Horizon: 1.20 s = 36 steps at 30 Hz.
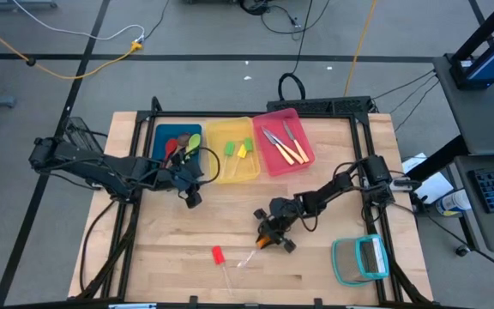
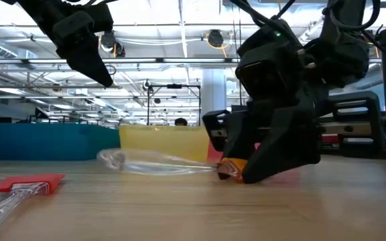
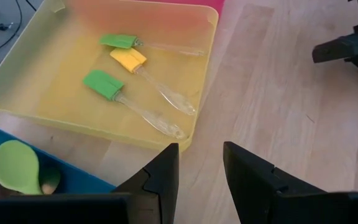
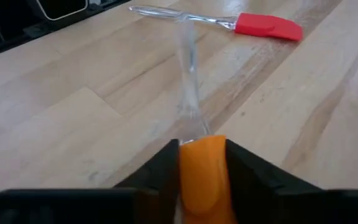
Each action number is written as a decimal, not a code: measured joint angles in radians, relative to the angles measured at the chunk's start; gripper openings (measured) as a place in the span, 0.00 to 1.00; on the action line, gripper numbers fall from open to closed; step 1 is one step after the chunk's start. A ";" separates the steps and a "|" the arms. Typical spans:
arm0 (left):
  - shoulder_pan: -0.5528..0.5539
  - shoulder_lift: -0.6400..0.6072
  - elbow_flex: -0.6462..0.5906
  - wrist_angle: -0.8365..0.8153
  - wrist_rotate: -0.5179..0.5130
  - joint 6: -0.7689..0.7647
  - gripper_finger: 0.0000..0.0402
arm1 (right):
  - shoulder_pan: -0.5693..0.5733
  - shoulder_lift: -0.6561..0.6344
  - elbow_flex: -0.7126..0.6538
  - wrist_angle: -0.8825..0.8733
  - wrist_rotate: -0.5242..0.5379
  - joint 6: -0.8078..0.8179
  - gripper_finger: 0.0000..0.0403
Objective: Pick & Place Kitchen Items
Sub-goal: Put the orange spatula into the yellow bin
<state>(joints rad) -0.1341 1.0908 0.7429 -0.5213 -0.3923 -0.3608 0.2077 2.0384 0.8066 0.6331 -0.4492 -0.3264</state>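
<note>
My right gripper (image 1: 270,236) is low over the middle of the table, shut on a clear-handled stick with an orange head (image 4: 202,168). Its clear handle (image 1: 247,257) points toward the table's near left. A red-headed stick (image 1: 218,254) lies flat on the table to the left of it. My left gripper (image 3: 201,162) is open and empty, above the near corner of the yellow bin (image 1: 232,150). That bin holds two green-headed sticks and one yellow-headed stick (image 3: 128,60). My right gripper pinches the stick's orange head (image 4: 202,163) by its two narrow edges between its two fingers. The fingers slant down from the table's far right and lie along the stick. The clear handle (image 4: 188,81) reaches out ahead of the fingertips, low over the wood. Whether it is clear of the table, I cannot tell.
The blue bin (image 1: 174,142) with spoons, the yellow bin and the pink bin (image 1: 283,142) with yellow-handled knives stand in a row at the far side. A teal-framed square object (image 1: 360,259) lies at the near right. Bare wood lies between the two grippers.
</note>
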 joint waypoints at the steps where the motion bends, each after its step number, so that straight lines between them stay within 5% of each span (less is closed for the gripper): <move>1: 0.000 0.000 0.000 0.000 0.000 0.000 0.33 | 0.000 0.000 0.000 0.001 0.000 0.000 0.23; 7: 0.000 0.000 0.000 0.000 0.000 0.000 0.33 | 0.002 0.005 -0.004 0.103 0.001 0.029 0.06; 11: 0.000 0.000 0.000 0.000 0.000 0.002 0.33 | 0.003 -0.019 -0.004 0.127 0.015 0.050 0.05; 15: 0.000 0.000 0.000 0.000 -0.001 0.013 0.33 | 0.000 -0.072 -0.005 0.108 0.136 0.016 0.06; 28: 0.000 -0.001 0.000 0.002 -0.002 0.013 0.33 | -0.077 -0.372 0.010 -0.222 0.573 -0.419 0.07; 36: 0.000 -0.001 0.000 0.004 -0.038 0.018 0.33 | -0.203 -0.396 0.174 -0.334 0.630 -0.664 0.06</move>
<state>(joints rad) -0.1341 1.0901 0.7429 -0.5175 -0.4307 -0.3424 0.0045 1.6427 0.9804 0.2994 0.1805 -0.9905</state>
